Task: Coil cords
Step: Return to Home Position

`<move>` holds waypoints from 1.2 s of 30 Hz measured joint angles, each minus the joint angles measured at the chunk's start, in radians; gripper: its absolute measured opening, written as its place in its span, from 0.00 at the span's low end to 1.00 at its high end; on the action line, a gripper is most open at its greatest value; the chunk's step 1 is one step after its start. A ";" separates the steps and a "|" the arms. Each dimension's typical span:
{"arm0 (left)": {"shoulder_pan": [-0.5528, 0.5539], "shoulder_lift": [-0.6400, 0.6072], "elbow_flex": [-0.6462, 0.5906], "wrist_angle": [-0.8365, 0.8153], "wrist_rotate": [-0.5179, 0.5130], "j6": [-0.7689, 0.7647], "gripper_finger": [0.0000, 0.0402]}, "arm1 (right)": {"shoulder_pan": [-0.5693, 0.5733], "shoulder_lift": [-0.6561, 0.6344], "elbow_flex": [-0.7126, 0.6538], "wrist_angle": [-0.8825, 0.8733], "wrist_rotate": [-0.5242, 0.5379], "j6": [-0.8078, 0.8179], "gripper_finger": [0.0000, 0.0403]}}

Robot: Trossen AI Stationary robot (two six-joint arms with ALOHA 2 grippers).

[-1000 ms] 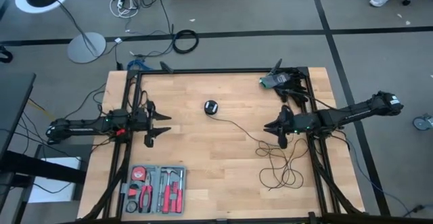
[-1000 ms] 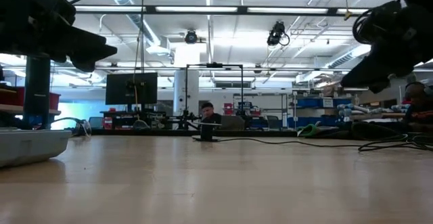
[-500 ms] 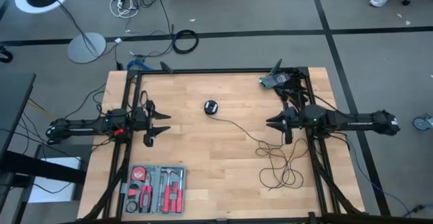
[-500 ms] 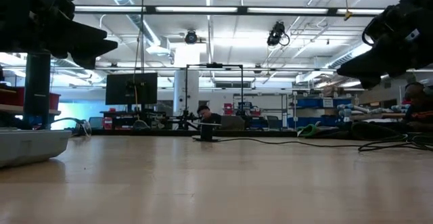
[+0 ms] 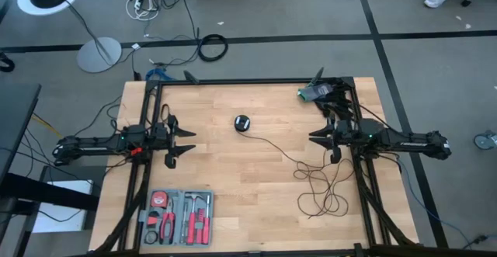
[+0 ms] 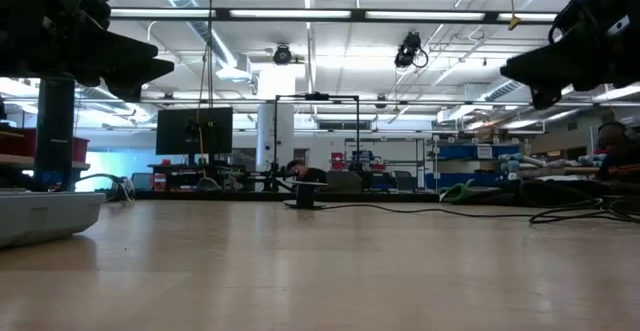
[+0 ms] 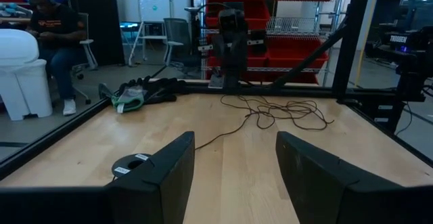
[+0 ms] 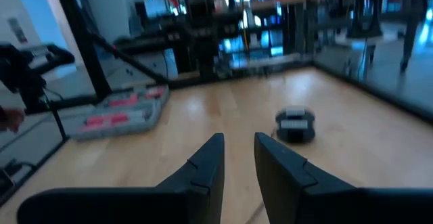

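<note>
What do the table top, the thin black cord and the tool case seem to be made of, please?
Table top: pale wood, jointed strips with visible grain, satin sheen. Cord: likely rubber- or plastic-jacketed wire, matte black, lying in limp loops. Tool case: probably moulded grey plastic, judging by its uniform dull surface; not certain.

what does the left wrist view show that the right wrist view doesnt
Only the left wrist view: the thin black wire in loose loops, a green-and-black bundle, a seated person. Only the right wrist view: a grey tray of red tools. Both: the small round black puck, the wooden table, and open fingers, the left arm's fingers and the right arm's fingers.
</note>
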 joint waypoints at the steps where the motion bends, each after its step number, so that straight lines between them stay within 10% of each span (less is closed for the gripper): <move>1: 0.000 0.000 0.000 0.000 0.000 0.000 0.53 | 0.000 -0.023 0.000 0.000 -0.002 -0.007 0.20; 36: 0.000 0.000 0.000 0.001 0.000 0.000 0.53 | 0.007 0.134 0.003 -0.034 -0.013 -0.029 0.20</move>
